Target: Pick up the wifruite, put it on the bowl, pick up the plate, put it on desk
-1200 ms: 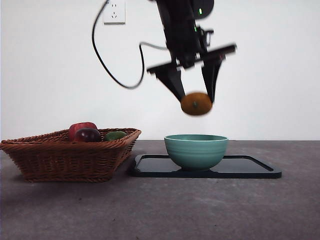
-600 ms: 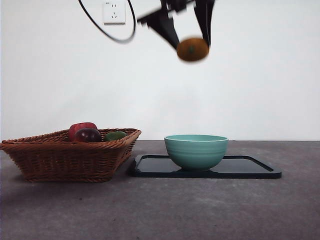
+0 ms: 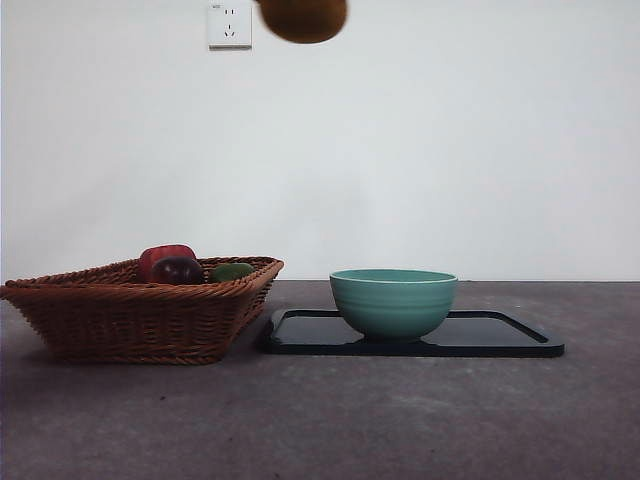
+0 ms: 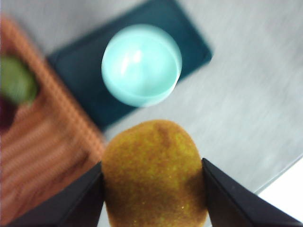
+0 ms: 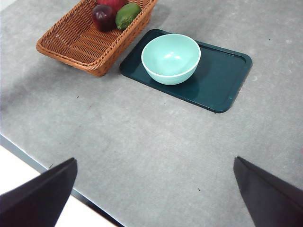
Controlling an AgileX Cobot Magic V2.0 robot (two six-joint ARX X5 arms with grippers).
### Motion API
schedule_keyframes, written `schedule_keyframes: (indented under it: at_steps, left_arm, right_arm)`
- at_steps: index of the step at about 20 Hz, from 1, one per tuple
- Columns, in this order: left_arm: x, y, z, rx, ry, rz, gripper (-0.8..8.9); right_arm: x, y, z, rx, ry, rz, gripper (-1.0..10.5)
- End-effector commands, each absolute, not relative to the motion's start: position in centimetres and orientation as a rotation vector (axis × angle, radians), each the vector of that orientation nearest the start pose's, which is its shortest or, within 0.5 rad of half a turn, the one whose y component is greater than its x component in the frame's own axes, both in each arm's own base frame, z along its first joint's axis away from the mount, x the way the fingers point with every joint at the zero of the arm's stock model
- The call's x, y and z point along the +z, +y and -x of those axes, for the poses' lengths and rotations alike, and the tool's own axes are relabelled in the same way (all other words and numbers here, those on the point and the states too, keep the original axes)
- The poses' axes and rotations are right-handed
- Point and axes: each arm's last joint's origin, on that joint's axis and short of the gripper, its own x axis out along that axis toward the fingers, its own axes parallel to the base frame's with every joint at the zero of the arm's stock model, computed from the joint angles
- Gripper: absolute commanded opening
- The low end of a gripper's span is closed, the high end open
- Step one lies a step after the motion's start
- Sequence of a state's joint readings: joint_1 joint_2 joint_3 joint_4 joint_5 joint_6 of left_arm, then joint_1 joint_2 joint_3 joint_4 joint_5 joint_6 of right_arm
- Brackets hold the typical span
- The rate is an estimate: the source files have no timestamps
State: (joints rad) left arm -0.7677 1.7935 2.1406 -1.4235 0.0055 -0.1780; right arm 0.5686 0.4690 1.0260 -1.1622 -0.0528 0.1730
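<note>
The orange-brown wifruite (image 4: 154, 172) is clamped between the two black jaws of my left gripper (image 4: 151, 176), high above the desk. In the front view only the wifruite (image 3: 302, 20) shows, at the top edge, up and left of the bowl; the jaws are out of that picture. The teal bowl (image 3: 393, 300) stands empty on the plate (image 3: 500, 335), a flat dark rectangular tray on the desk (image 3: 320, 420). My right gripper (image 5: 154, 163) hangs open high over the desk's near edge, with the bowl (image 5: 171, 58) and plate (image 5: 222, 80) far from it.
A brown wicker basket (image 3: 140, 315) stands left of the plate and holds a dark red-purple fruit (image 3: 176, 268) and a green fruit (image 3: 232, 271). A white wall with a socket (image 3: 229, 24) is behind. The desk's edge (image 5: 28, 158) runs near the right gripper.
The left gripper has risen with the wifruite and drifted left, leaving the top of the front view. Bowl, plate and basket have not moved.
</note>
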Motion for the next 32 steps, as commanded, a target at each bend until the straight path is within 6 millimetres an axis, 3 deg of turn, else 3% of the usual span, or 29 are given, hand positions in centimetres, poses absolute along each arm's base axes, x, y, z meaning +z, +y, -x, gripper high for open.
schedule_keyframes:
  at_steps: [1,5,9,15,22,27,32]
  left_arm:
    - [40.7,-21.5,-22.9,-0.466,1.139,-0.285,2.14]
    - [38.0,-19.1,-22.5,-0.268,1.208,-0.307,2.14]
    - [35.1,-17.6,-23.6,-0.144,1.266,-0.319,2.14]
    - [32.5,-17.1,-26.8,-0.113,1.150,-0.199,2.14]
    - [28.8,-16.3,-30.8,-0.045,1.204,-0.172,2.14]
    - [25.1,-17.2,-33.3,-0.098,1.257,-0.167,2.14]
    - [22.3,-17.9,-34.6,-0.101,1.293,-0.196,2.17]
  right_arm:
    - [35.1,2.3,-3.3,0.552,0.632,-0.017,5.7]
    - [35.1,2.3,-3.3,0.552,0.631,-0.018,5.7]
    - [35.1,2.3,-3.3,0.553,0.632,-0.017,5.7]
    - [35.1,2.3,-3.3,0.553,0.632,-0.018,5.7]
    - [35.1,2.3,-3.3,0.553,0.632,-0.017,5.7]
    - [35.1,2.3,-3.3,0.553,0.631,-0.018,5.7]
    - [35.1,2.3,-3.3,0.552,0.631,-0.017,5.7]
